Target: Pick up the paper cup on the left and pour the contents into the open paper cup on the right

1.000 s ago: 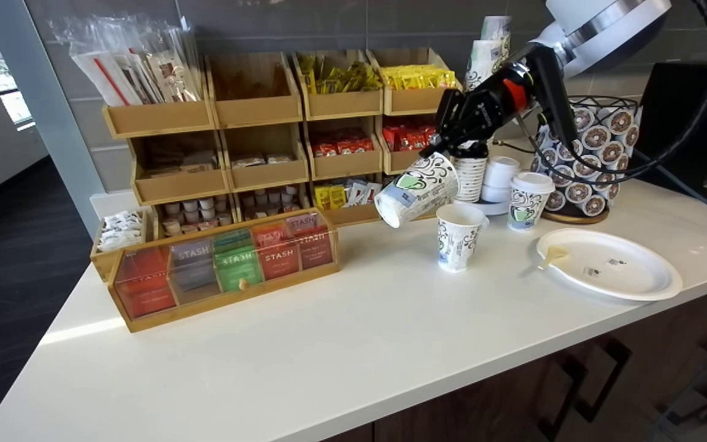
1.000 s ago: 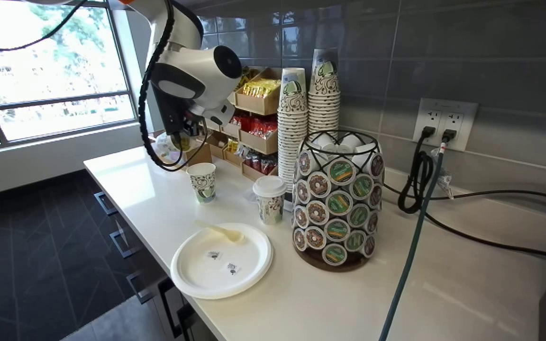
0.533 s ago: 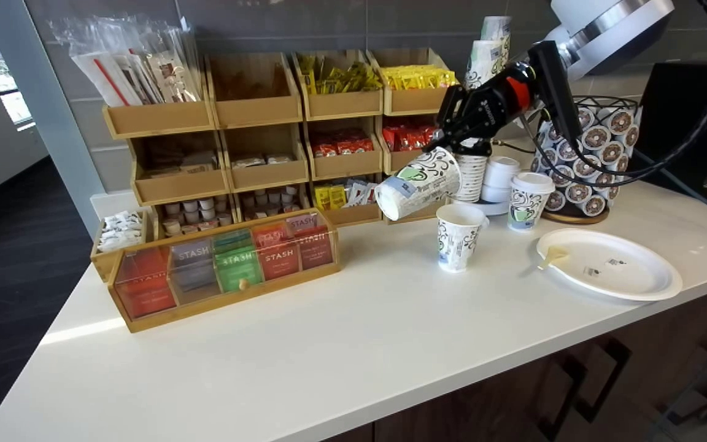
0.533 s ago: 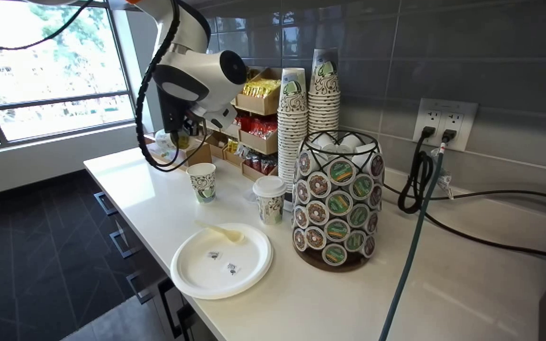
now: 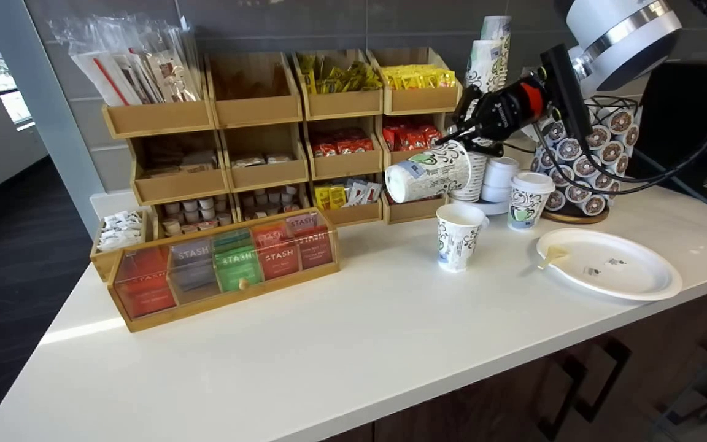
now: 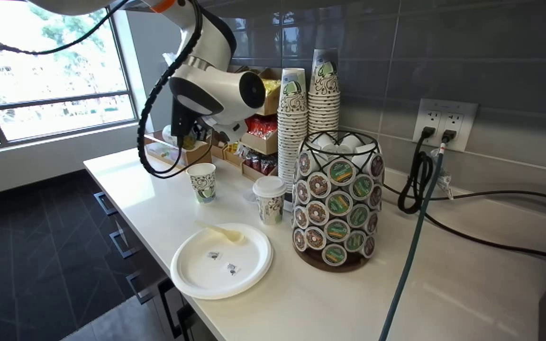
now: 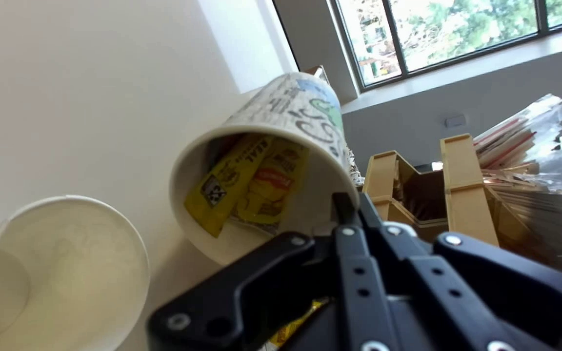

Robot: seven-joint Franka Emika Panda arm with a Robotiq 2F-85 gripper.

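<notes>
Above the white counter (image 5: 329,344), a white paper cup printed with black swirls and a green motif (image 5: 430,172) is held nearly on its side by the black two-fingered claw (image 7: 355,202). The claw is clamped on the cup wall at the rim, one finger (image 7: 343,209) inside and one outside; this hold probably leaves most of the mouth unobstructed for discharge. The base points away from the claw and sits slightly lower than the mouth, an attitude that likely retains the yellow printed packets (image 7: 227,180) visible inside. Further rotation, mouth downward, appears to be required before they slide out. An uncovered white paper cup of matching print (image 5: 456,245) stands upright on the counter, below and near the held cup but apart from it, presumably positioned as the receiver. The mouth does not yet appear centred over the receiver; verify alignment before tipping. Packet count cannot be determined, as the packets overlap; whatever lies in the shadow behind them is hard to make out. The wrist view cuts off the left side of the receiver. In an exterior view, the white-and-black robot arm (image 6: 221,90) hides much of the claw and held cup.
</notes>
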